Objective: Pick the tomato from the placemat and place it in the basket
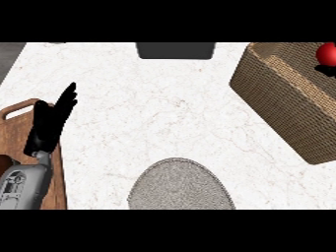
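Left hand [54, 118] sits at left of head view, fingers straight and pointing up, nothing in it, resting over the wooden cutting board [21, 142] w/ grey forearm coming in from lower edge. Looks parked, not working. Right hand only partly visible at far right edge, black fingers at the tomato, so can't say exactly what it's doing or how its fingers stand.

Moving right: white marble bench [149, 103] mostly bare in the middle, dark box-ish thing [175, 50] at top edge, can't tell what it is. Grey round placemat [181, 186] at bottom centre, nothing on it now.

Far right: wicker basket [294, 98], tilted in view, open side up. Tomato [331, 54] is red, at basket's top-right corner, inside or right above the far compartment; black fingers of right hand just under it, so whether it rests on the basket floor or is a bit above it, can't tell. Well apart from the placemat either way.

Judgement: task is at or near the end, tomato is w/ the basket, not the mat. To do this step well: make sure tomato settles inside the walls, not on the rim; let go only once it's low in the compartment; pull right hand straight up and back w/o clipping the wicker wall. Left hand should hold where it is, no reason to cross over.
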`<state>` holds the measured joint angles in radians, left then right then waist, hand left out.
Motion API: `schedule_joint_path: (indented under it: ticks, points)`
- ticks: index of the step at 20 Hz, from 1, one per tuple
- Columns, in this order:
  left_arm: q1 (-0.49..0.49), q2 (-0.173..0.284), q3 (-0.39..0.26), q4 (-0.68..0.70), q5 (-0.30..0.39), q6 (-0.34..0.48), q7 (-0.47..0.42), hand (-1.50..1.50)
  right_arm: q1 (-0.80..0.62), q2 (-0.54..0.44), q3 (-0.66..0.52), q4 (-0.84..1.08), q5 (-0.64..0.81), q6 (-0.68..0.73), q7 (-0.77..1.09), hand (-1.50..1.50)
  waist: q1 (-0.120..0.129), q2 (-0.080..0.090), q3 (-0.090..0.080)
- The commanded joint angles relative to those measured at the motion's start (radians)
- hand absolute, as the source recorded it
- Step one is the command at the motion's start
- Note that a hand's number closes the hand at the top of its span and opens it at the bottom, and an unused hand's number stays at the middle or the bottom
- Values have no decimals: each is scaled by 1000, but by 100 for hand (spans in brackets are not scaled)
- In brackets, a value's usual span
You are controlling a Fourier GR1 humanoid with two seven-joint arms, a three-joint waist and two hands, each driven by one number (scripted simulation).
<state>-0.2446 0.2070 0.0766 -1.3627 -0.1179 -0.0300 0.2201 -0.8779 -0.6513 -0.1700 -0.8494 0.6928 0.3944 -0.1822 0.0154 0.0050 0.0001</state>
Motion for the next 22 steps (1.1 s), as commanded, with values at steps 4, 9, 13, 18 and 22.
schedule_joint_path:
  ticks: [4,9,13,18,22]
  points:
    - [7,-21,-7,21,-22,18,-43,0,3,70,-55,148,-35,-89,-78,-150,-3,-1,0]
    - [47,-28,-19,-81,-15,18,23,0,-32,87,-145,190,-97,-185,-96,-150,1,-3,1]
    - [32,-1,-8,-63,-6,-13,15,0,-79,12,-253,282,-153,-258,-147,-150,13,5,1]
    - [36,0,-2,-63,-7,-11,16,0,-77,-137,-356,363,-224,-194,-128,-150,7,5,2]
    - [18,-23,-17,-63,-3,-12,42,0,-79,-238,-415,452,-260,-165,-122,-150,12,7,3]
